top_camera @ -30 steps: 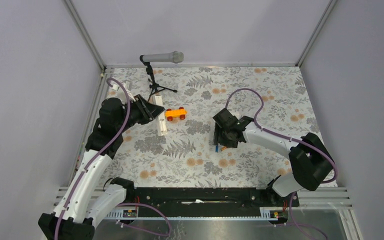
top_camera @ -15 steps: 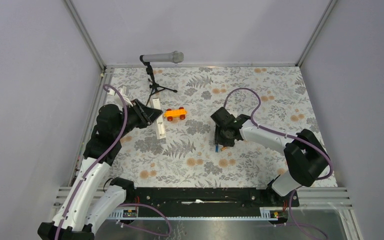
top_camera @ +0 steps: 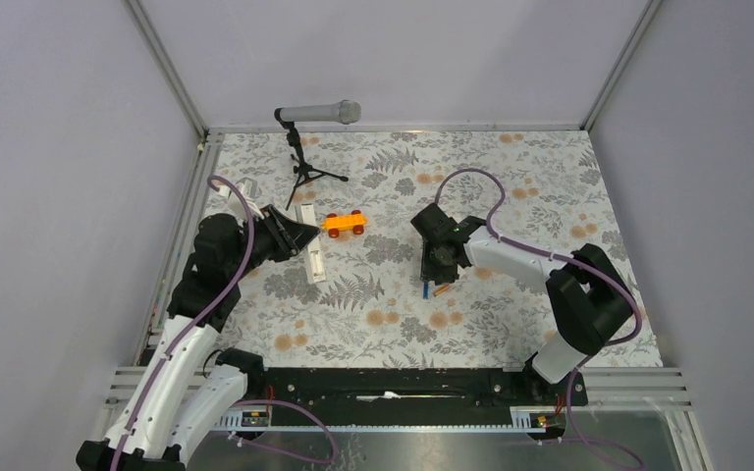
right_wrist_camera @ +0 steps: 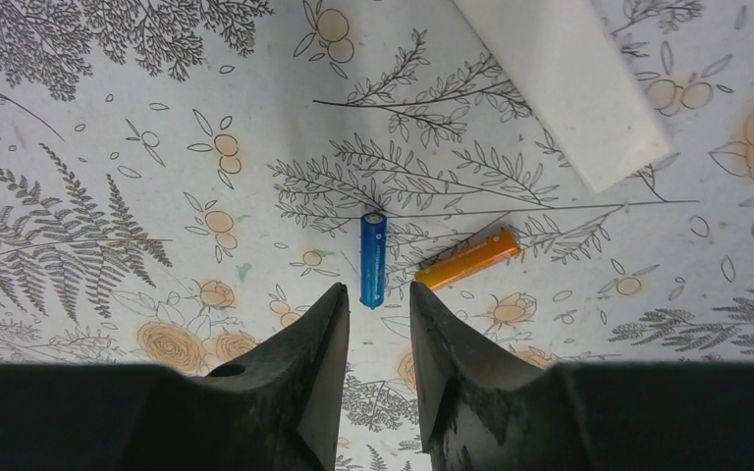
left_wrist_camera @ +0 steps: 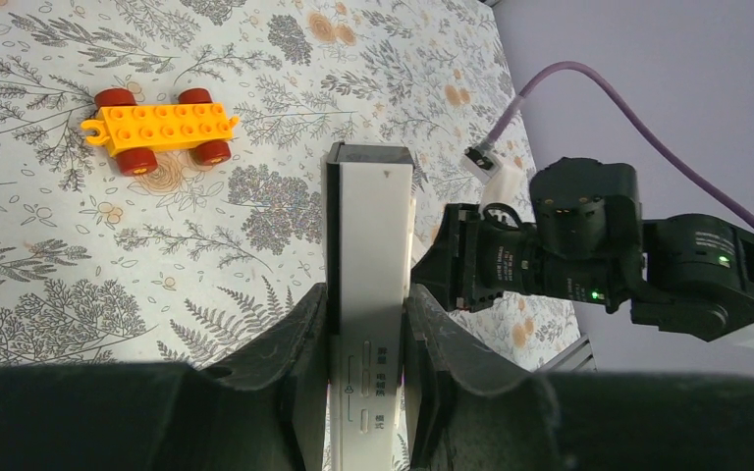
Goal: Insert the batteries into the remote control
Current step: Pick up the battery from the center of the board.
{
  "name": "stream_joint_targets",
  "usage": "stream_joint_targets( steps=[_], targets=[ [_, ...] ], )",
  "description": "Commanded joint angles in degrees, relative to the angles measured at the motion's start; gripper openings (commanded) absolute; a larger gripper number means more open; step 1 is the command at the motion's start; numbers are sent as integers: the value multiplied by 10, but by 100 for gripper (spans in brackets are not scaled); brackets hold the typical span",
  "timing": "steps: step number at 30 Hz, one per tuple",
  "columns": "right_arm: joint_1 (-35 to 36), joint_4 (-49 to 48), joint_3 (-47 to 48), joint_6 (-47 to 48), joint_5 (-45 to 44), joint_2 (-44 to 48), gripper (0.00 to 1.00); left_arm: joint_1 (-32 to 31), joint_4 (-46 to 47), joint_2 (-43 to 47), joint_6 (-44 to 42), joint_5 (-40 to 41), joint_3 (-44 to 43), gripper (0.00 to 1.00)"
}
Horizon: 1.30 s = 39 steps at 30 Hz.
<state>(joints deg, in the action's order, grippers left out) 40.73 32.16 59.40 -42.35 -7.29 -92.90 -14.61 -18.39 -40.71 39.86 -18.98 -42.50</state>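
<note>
Remote control [left_wrist_camera: 368, 294] clamped lengthwise in left pincer [left_wrist_camera: 365, 294], fingers tight on both long sides, far end pointing across the floral bench [top_camera: 511, 167] past the toy car [left_wrist_camera: 157, 128]. Probably held steady this way for loading; lifted, not resting on the bench.

Opposite, right pincer [right_wrist_camera: 376, 289] poised tip-down over the batteries, apparently lined up for a pick. Blue battery [right_wrist_camera: 373, 245] and orange battery [right_wrist_camera: 468, 259] loose on the print, near each other at an angle, not touching, with the white back cover [right_wrist_camera: 560, 78] lying just beyond. Jaws narrowly apart, holding nothing; blue battery's near end framed in the gap, with no sign of contact from either finger.
</note>
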Motion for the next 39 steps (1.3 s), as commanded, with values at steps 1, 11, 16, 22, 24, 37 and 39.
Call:
stream_joint_targets(
  steps=[1,11,16,22,24,37,39],
  targets=[
    [-2,-17,32,37,42,-36,35,3,27,14,-7,5,2,0],
    [7,51,86,42,-25,-94,28,3,10,24,-10,8,6,0],
    [10,61,91,46,-33,-99,30,3,6,24,-15,7,9,0],
    [12,49,72,35,-3,-102,31,3,8,22,-17,5,16,0],
    [13,44,65,34,6,-103,31,3,9,21,-18,3,17,0],
    [17,40,56,34,19,-127,21,3,15,17,-19,-2,13,0],
    [19,30,52,36,13,-119,11,3,13,15,-21,-2,10,0]
  ],
)
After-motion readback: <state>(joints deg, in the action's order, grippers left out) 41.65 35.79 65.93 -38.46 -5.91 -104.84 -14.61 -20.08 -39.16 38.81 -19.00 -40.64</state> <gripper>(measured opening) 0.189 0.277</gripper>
